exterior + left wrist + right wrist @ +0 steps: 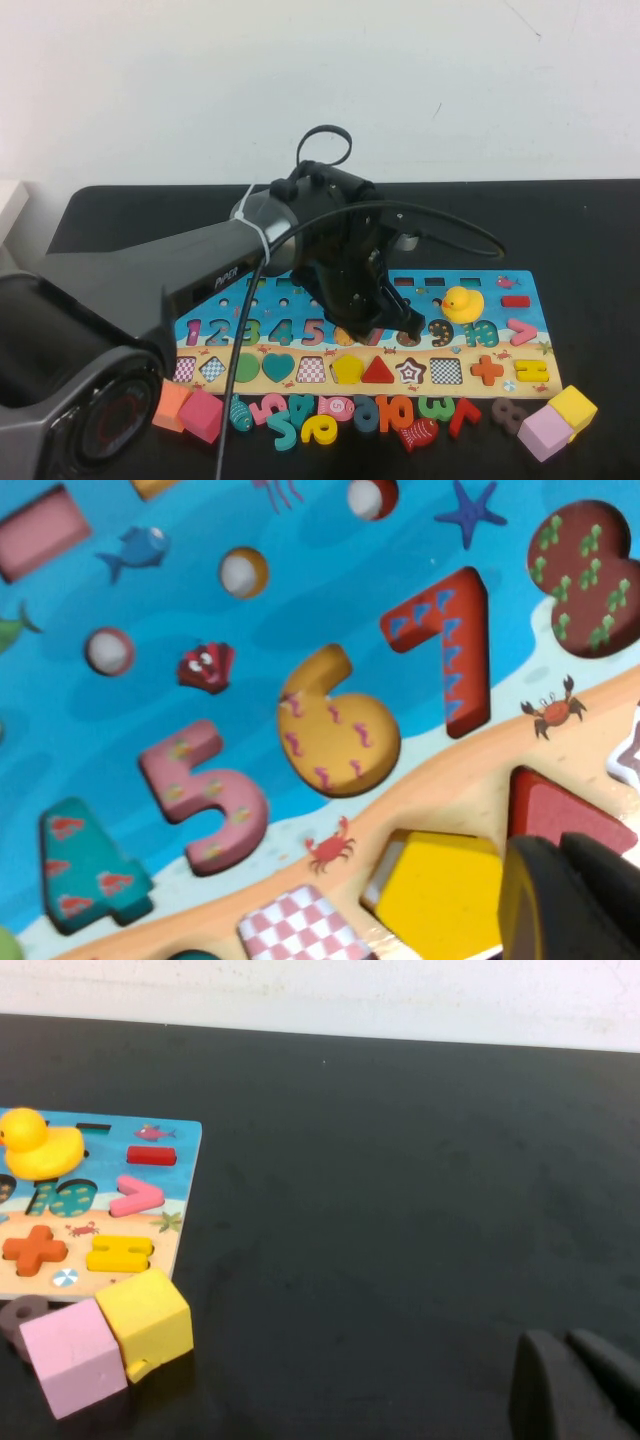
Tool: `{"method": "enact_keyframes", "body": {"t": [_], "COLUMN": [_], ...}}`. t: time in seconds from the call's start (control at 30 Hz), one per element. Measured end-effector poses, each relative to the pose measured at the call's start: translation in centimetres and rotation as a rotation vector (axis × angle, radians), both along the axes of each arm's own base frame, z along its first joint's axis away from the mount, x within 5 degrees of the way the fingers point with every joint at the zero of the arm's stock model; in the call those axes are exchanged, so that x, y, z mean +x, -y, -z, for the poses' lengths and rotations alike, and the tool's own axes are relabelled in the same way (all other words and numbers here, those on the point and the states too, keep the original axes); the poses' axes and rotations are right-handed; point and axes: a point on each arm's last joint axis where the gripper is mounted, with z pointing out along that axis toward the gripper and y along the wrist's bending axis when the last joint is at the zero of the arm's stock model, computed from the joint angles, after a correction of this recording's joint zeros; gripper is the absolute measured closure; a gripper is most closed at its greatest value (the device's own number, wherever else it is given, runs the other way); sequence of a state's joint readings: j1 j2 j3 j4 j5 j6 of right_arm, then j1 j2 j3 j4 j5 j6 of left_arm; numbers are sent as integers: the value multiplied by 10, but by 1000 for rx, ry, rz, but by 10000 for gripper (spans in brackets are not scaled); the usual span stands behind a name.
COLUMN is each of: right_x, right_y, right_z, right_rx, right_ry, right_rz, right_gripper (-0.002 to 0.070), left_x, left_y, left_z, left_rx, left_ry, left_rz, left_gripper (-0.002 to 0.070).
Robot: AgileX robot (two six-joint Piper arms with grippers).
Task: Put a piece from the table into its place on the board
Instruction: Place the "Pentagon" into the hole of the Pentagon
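Our left tool (385, 325) hangs closed above the board (520, 330), the pentagon (347, 369) askew over its recess; right tool (580, 1390): over bare table.

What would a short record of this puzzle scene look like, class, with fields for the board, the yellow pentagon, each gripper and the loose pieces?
board: long puzzle board on the black table
yellow pentagon: lies askew over its recess in the shape row, between a checkered square and the red triangle
left gripper: shut, above the board near the numbers 6 and 7, holding nothing
right gripper: over bare table to the right of the board, seen only in its wrist view
loose pieces: numbers and fish along the board's near edge; yellow cube and pink cube at its right corner
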State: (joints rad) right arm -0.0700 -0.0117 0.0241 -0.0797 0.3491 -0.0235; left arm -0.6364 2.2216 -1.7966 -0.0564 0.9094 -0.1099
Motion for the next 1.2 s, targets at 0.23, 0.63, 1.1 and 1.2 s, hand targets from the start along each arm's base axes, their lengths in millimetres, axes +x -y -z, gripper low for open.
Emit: {"method": "enact_keyframes", "body": {"t": [0.23, 0.63, 1.1, 1.2], "right_x": [0, 0, 0, 0], "right_y": [0, 0, 0, 0], "right_z": [0, 0, 0, 0], "right_rx": [0, 0, 0, 0], "right_ry": [0, 0, 0, 0], "right_rz": [0, 0, 0, 0], "right_gripper": [657, 657, 657, 657], "left_x": [0, 2, 1, 1], "left_y": [4, 6, 5, 5], "left_z": [18, 30, 34, 34], "left_rx": [-10, -18, 1, 2], "left_ry": [-49, -59, -69, -68], "left_rz": [-13, -18, -11, -10], "left_gripper": [677, 677, 677, 677]}}
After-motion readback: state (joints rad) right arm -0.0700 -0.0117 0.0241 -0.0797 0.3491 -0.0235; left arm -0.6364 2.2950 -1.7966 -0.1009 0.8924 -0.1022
